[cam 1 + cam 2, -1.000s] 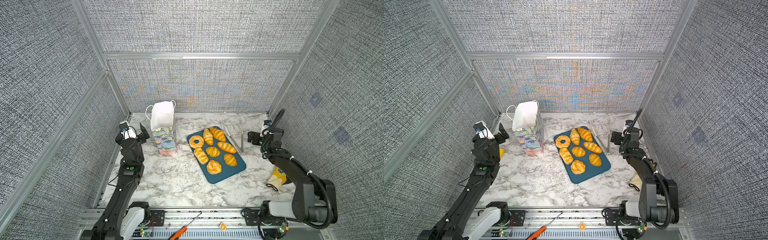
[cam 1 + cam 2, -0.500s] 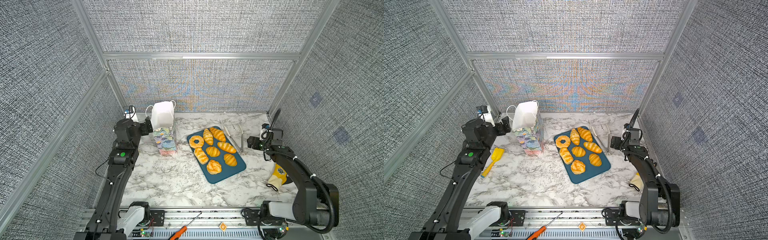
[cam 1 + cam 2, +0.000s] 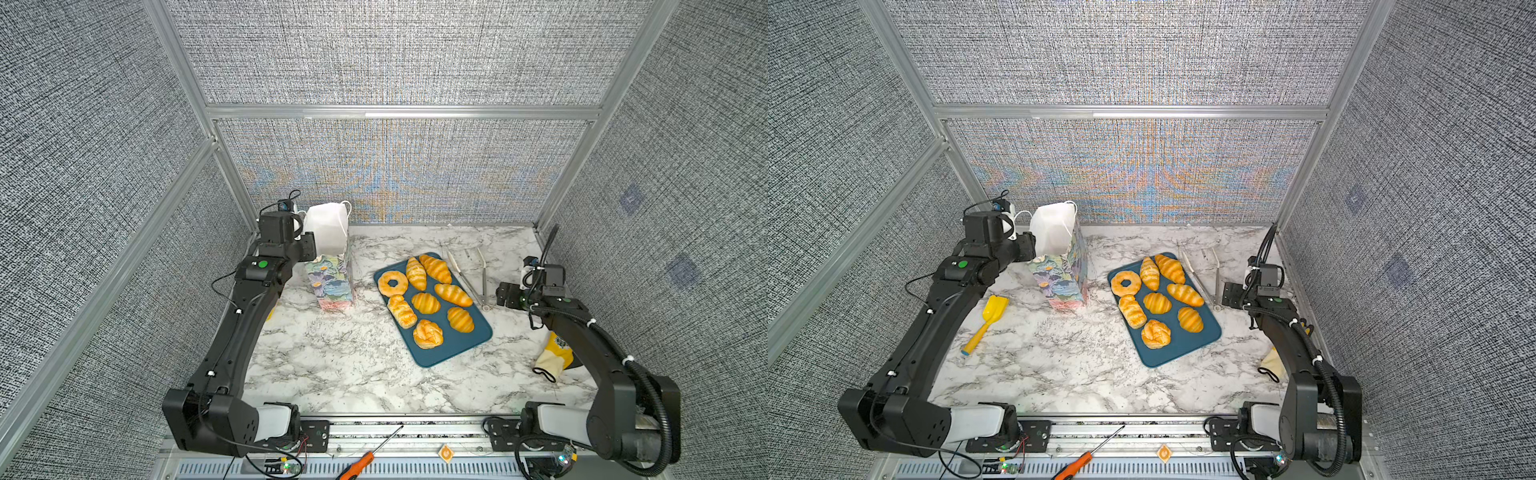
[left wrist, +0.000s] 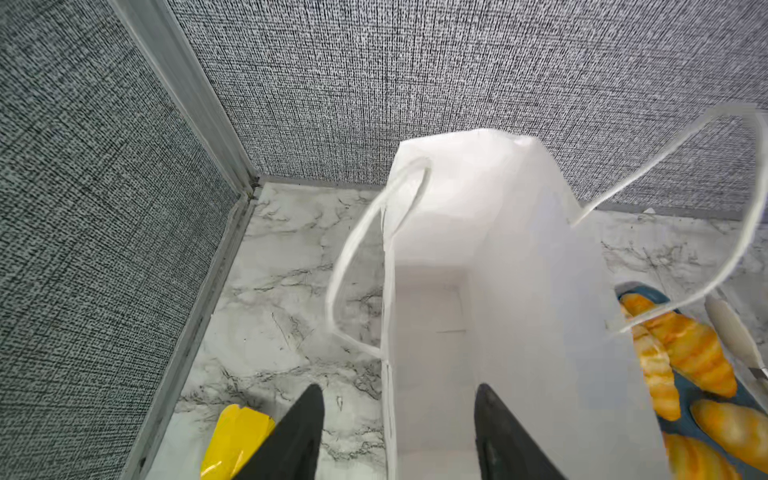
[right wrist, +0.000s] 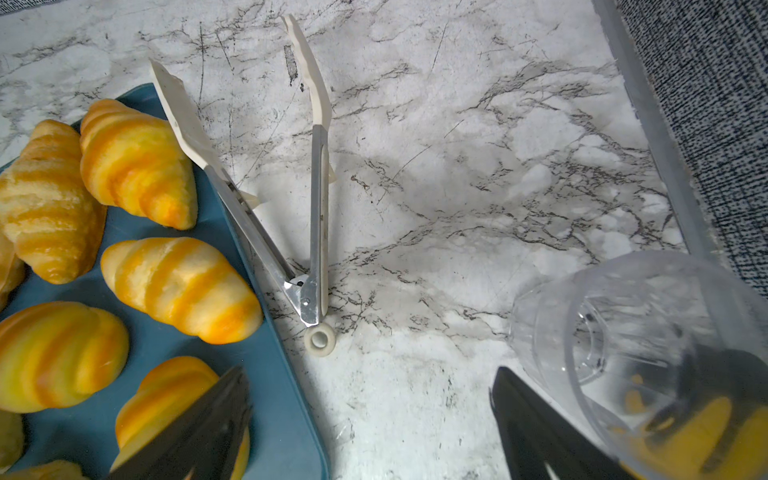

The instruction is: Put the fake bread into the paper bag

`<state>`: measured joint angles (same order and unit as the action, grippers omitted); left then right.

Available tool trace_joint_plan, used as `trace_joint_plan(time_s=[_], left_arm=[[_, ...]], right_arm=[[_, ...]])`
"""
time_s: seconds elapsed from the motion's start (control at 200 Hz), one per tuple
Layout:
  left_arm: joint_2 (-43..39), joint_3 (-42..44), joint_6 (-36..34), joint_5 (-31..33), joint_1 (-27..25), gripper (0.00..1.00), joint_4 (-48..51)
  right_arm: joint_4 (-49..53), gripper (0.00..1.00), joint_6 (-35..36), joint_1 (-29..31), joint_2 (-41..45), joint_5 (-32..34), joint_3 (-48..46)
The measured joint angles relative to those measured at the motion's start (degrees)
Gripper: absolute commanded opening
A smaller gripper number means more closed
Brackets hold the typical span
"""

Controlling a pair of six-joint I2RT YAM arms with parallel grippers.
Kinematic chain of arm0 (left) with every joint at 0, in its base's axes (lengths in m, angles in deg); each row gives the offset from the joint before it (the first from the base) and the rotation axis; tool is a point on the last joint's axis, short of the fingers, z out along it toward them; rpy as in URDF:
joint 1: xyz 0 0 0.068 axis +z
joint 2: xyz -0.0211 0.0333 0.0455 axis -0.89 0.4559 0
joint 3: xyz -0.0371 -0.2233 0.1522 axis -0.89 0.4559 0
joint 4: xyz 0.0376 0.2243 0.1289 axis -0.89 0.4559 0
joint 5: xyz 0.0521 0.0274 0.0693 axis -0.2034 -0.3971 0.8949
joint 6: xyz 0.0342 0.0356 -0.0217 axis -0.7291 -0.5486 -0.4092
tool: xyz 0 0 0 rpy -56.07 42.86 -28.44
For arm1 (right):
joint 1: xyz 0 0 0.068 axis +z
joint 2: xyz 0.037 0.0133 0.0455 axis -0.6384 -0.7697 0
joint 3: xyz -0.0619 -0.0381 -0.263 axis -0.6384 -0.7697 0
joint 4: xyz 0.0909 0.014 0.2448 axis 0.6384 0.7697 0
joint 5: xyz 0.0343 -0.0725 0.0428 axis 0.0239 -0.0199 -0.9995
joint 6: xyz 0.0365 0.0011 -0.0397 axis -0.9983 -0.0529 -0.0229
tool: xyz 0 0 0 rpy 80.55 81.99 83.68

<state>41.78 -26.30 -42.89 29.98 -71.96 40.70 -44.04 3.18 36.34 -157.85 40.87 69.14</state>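
Marble tabletop (image 3: 332, 365): paper bag (image 3: 332, 282) upright, mouth up; left fingers (image 4: 299, 436) parted astride its wall; right fingers (image 5: 199, 424) spread, empty.

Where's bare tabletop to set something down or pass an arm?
Free: the marble tabletop between the floral paper bag and the blue tray, and the strip in front of both. Crowded: metal tongs hug the tray's right edge; a yellow toy shovel lies left of the bag.

1. Glossy golden-orange toy pastries (image 5: 178, 286) lie on a dark teal tray (image 5: 286, 415).
2. Steel tongs (image 5: 318, 232) with cream tips lie spread on the white marble tabletop (image 5: 457, 166), beside the tray.
3. Black right gripper (image 5: 370, 374), jaws wide apart; clear plastic cup (image 5: 623, 332) beside it.
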Motion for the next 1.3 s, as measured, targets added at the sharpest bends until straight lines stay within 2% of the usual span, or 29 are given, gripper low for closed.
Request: trace_joint_plan(time_s=[0.13, 0.32, 0.45, 1.071, 1.301], left_arm=[[2.2, -1.9, 1.5, 0.7, -0.1, 0.47, 1.9], [5.2, -4.5, 3.1, 0.6, -0.2, 0.41, 3.8], [6.5, -5.1, 4.1, 0.3, -0.2, 0.33, 4.7], [8.1, -5.4, 8.4, -3.4, -2.4, 0.03, 6.8], [7.6, -5.1, 9.6, -3.5, -3.9, 0.01, 7.0]], right_arm=[[0.5, 0.93, 0.4, 0.0, -0.5, 0.3, 0.8], [0.8, 0.93, 0.6, 0.0, -1.2, 0.5, 1.1], [0.9, 0.93, 0.8, 0.0, -1.9, 1.4, 1.1], [0.9, 0.93, 0.7, 0.0, -2.9, 2.8, 1.2], [0.9, 0.93, 0.5, 0.0, -3.5, 3.0, 1.2]])
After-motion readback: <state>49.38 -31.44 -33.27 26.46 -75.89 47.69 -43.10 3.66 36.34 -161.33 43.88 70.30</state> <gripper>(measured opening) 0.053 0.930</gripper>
